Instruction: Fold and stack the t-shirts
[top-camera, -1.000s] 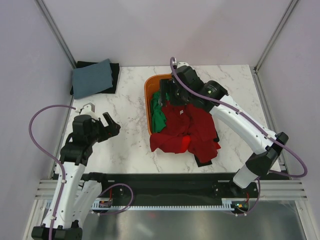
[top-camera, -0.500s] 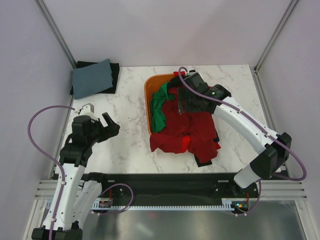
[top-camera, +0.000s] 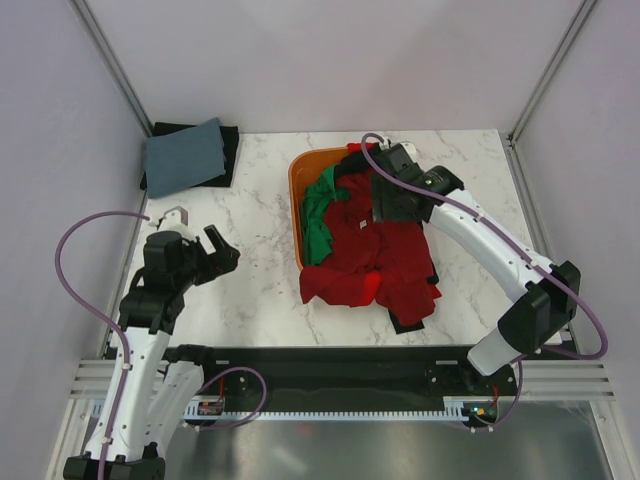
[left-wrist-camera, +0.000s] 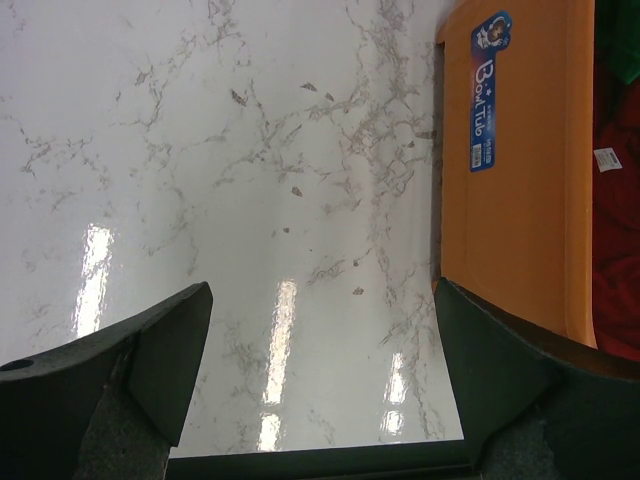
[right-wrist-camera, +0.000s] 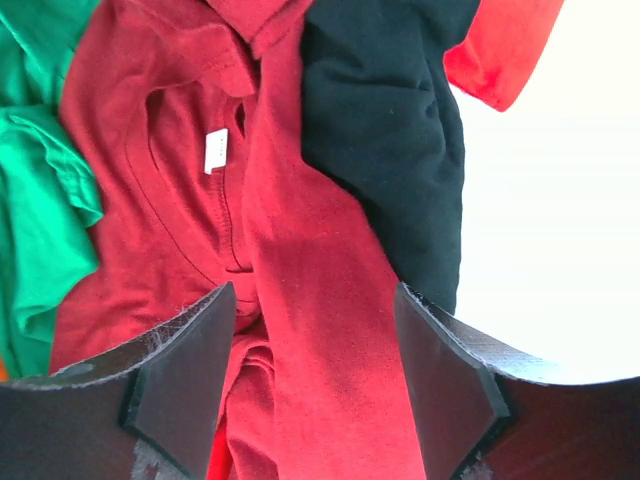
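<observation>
Two folded cloths (top-camera: 185, 155): far-left back corner, grey-blue piece on a black one. Likely finished shirts, parked away from the heap so they don't get dragged.
Left gripper (left-wrist-camera: 318, 295): fingers spread wide, holding nothing, hovering over bare table (top-camera: 250, 210) just left of the tub (looks like it's waiting for a shirt to be laid out).
Orange tub (top-camera: 296, 185): mid-table, shirts spilling over its near and right sides.
Green shirt (top-camera: 318, 230): bunched along the tub's left wall, beside the reds.
Dark red shirt (right-wrist-camera: 170, 230): top of the heap, collar and white tag up, so it's your easiest pick.
Right gripper (right-wrist-camera: 312, 295): pointing down over the dark red shirt below the collar, fingers apart with cloth showing between them. No pinch yet, and you can't tell if the tips touch.
Black shirt (right-wrist-camera: 385, 130): right of the dark red one.
Bright red shirt (right-wrist-camera: 500, 50): corner poking out past the black.
Next: you'd close on the dark red cloth and carry it to the bare marble.
</observation>
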